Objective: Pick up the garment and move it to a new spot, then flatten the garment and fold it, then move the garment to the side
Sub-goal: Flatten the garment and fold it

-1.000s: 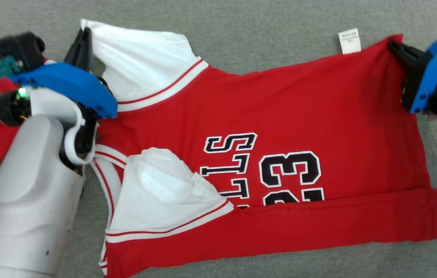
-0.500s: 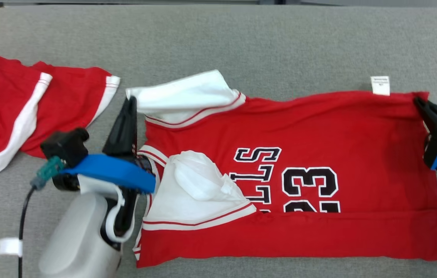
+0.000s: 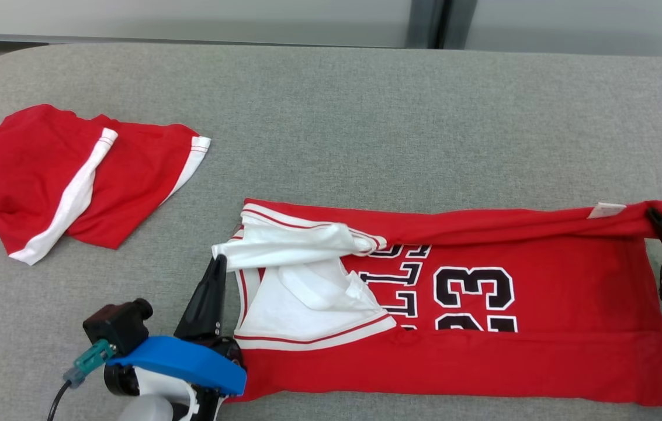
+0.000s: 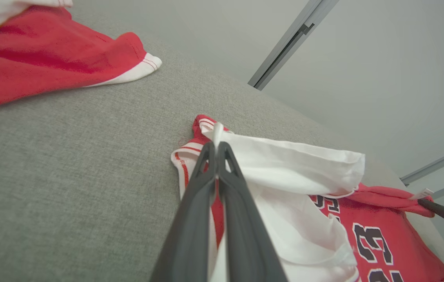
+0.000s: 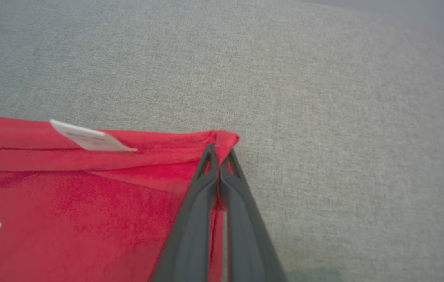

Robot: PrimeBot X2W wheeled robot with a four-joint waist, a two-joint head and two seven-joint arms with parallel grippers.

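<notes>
The left claw (image 3: 217, 266) is pinched tight on the white sleeve of the red jersey (image 3: 570, 280); the right claw (image 3: 655, 216) is clamped on its opposite corner. The jersey stretches between them on the grey table (image 3: 366, 117). Red shorts (image 3: 44, 175) lie well apart, beyond the left claw.

Illumination is bright, even and diffuse with faint shadows; both wrist views show wide-angle distortion and soft focus near the edges.

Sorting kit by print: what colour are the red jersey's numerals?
Black, white-outlined numerals; head view shows them best.
</notes>
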